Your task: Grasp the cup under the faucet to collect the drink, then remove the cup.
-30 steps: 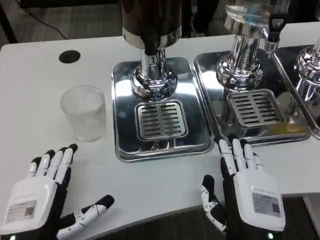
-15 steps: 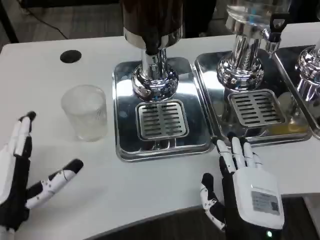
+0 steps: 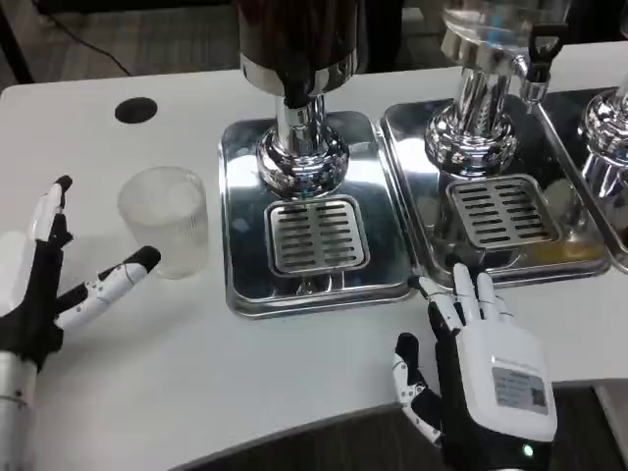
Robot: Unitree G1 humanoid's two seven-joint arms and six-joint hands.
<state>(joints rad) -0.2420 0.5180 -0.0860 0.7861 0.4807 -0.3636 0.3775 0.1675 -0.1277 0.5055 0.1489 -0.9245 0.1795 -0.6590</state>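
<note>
A clear ribbed plastic cup (image 3: 165, 221) stands upright on the white table, left of the steel drip tray (image 3: 312, 218). Above the tray's slotted grate (image 3: 317, 235) rises the chrome column of the dark drink dispenser (image 3: 299, 93), with its faucet over the grate. My left hand (image 3: 49, 280) is turned on edge just left of the cup, fingers spread wide, thumb tip close to the cup's base without touching it. My right hand (image 3: 476, 358) lies palm down near the table's front edge, fingers apart, holding nothing.
A second dispenser (image 3: 486, 78) stands on its own steel tray (image 3: 500, 206) to the right, and a third tray shows at the right edge. A black round grommet (image 3: 135, 110) sits in the table at the back left. Bare table lies in front of the trays.
My left hand has turned from palm down onto its edge and moved forward toward the cup. The right hand has barely shifted. The cup has not moved.
</note>
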